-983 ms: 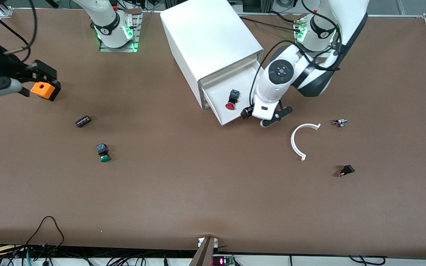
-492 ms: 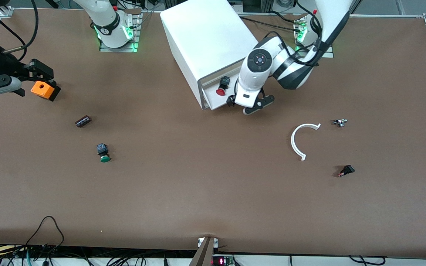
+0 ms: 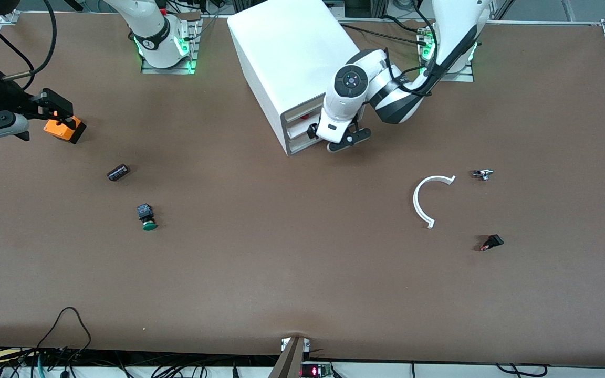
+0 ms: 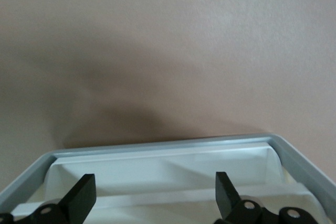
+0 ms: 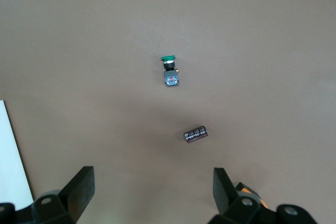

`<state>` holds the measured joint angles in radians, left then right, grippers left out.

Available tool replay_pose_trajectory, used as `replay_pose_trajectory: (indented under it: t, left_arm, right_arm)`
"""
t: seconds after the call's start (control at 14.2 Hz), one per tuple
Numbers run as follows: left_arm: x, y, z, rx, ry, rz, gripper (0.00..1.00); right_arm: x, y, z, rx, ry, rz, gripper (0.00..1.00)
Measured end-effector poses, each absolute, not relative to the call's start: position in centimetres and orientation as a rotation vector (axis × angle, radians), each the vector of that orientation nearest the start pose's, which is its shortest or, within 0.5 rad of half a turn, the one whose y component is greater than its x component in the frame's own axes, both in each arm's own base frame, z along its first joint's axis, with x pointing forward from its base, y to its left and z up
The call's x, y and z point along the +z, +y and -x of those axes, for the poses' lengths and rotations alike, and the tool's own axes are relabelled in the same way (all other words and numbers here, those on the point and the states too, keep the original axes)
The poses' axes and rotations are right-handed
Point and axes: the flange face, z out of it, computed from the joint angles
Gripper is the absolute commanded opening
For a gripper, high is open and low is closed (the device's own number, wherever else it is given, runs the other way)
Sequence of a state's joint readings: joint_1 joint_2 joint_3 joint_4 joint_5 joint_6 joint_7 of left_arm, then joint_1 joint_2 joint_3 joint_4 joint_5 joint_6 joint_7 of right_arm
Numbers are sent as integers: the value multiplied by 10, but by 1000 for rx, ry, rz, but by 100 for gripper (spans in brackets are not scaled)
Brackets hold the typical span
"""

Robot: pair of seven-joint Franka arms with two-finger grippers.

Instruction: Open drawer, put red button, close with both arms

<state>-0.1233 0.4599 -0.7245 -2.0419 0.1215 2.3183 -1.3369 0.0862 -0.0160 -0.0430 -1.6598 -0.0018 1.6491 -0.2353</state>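
The white cabinet (image 3: pixel 294 58) stands toward the arms' side of the table. Its drawer (image 3: pixel 302 122) is pushed almost fully in. Only a sliver of the red button (image 3: pixel 307 116) shows in the gap above the drawer's lip. My left gripper (image 3: pixel 336 140) is open, right at the drawer front with nothing between its fingers. In the left wrist view the left gripper (image 4: pixel 155 198) straddles the drawer's sloped lip (image 4: pixel 168 166). My right gripper (image 3: pixel 63 118) waits open over an orange block (image 3: pixel 55 128) at the right arm's end. It appears in the right wrist view as well (image 5: pixel 152 192).
A green-capped button (image 3: pixel 147 218) (image 5: pixel 169 72) and a dark cylinder (image 3: pixel 118 172) (image 5: pixel 196 134) lie nearer the front camera than the orange block. A white curved piece (image 3: pixel 446 180), a small metal part (image 3: pixel 483 174) and a black switch (image 3: pixel 491 242) lie toward the left arm's end.
My left gripper has pushed the drawer from wide open to almost fully into the cabinet, carrying the red button inside. The right gripper has only drifted slightly.
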Motion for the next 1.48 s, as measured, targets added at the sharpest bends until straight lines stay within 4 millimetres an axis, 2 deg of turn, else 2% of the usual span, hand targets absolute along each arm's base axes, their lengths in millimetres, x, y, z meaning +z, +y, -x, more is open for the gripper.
replay_pose_trajectory:
  t: [0.14,0.42,0.56,0.63,0.7,0.84,0.98,1.26,1.48]
  left_arm:
    - [264,-439,-392,342,-679,3099,100]
    - [267,-441,-394,336,-681,3106,100]
    - [271,-436,-406,313,-683,3119,100]
    - [277,-428,-422,286,-677,3137,100]
    - [284,-415,-443,260,-674,3160,100]
    - [300,-377,-490,215,-668,3196,100]
    - [316,-340,-526,191,-637,3211,100]
    - [342,-275,-575,184,-517,3221,100]
    - [352,-218,-599,154,-407,3204,100]
  right_arm:
    - [600,24,-555,-16,-436,3113,100]
    - [605,23,-556,-30,-437,3120,100]
    - [601,23,-558,-21,-437,3120,100]
    - [597,23,-560,-7,-437,3120,100]
    - [589,24,-564,14,-437,3119,100]
    - [575,24,-571,47,-437,3118,100]
    - [571,25,-574,48,-438,3118,100]
    - [575,27,-575,33,-443,3118,100]
    - [574,27,-576,36,-443,3118,100]
